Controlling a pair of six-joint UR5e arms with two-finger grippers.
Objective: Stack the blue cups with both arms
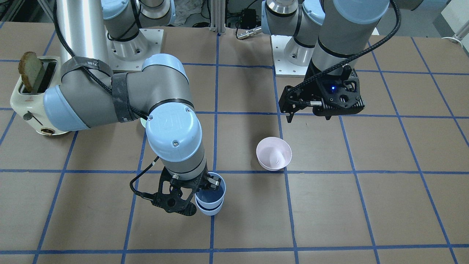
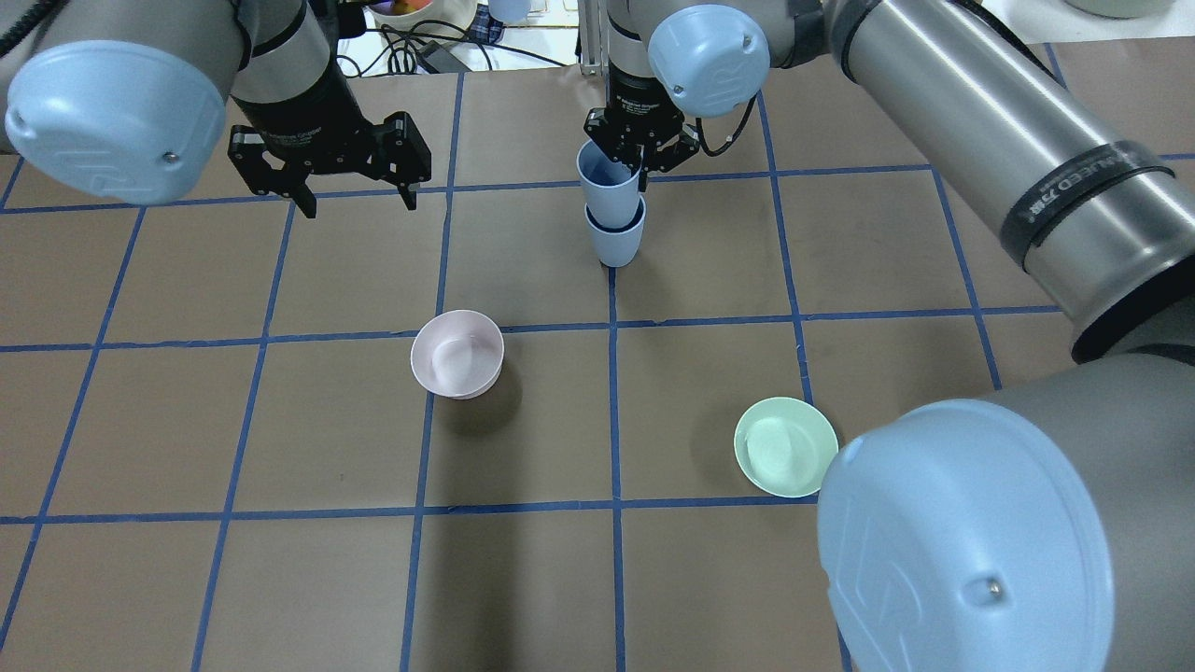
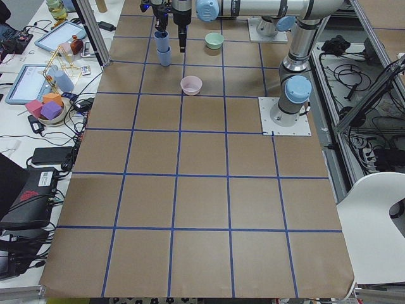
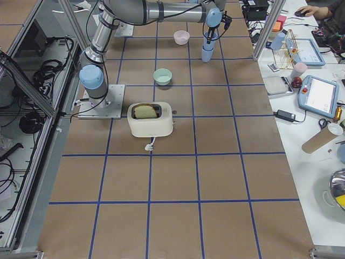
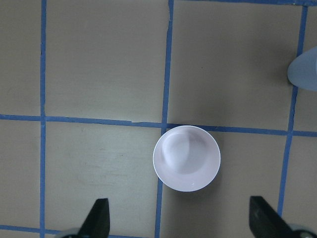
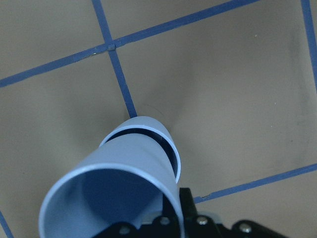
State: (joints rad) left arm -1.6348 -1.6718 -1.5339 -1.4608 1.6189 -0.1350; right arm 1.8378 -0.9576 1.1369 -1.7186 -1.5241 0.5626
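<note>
Two blue cups stand at the table's far middle. The upper cup [image 2: 609, 182] sits partway inside the lower cup [image 2: 616, 241], which stands on the table. My right gripper [image 2: 639, 149] is shut on the upper cup's rim. In the right wrist view the upper cup [image 6: 124, 163] fills the foreground, with the lower cup's rim [image 6: 166, 136] around it. In the front view the right gripper [image 1: 205, 185] is at the stacked cups [image 1: 210, 200]. My left gripper [image 2: 357, 198] is open and empty, raised above the table to the left of the cups.
A pale pink bowl [image 2: 457, 353] stands near the table's middle, below the left gripper [image 5: 182, 220] in its wrist view. A mint-green bowl [image 2: 784, 445] stands to the right. A cream toaster [image 1: 33, 95] with toast stands beside the right arm.
</note>
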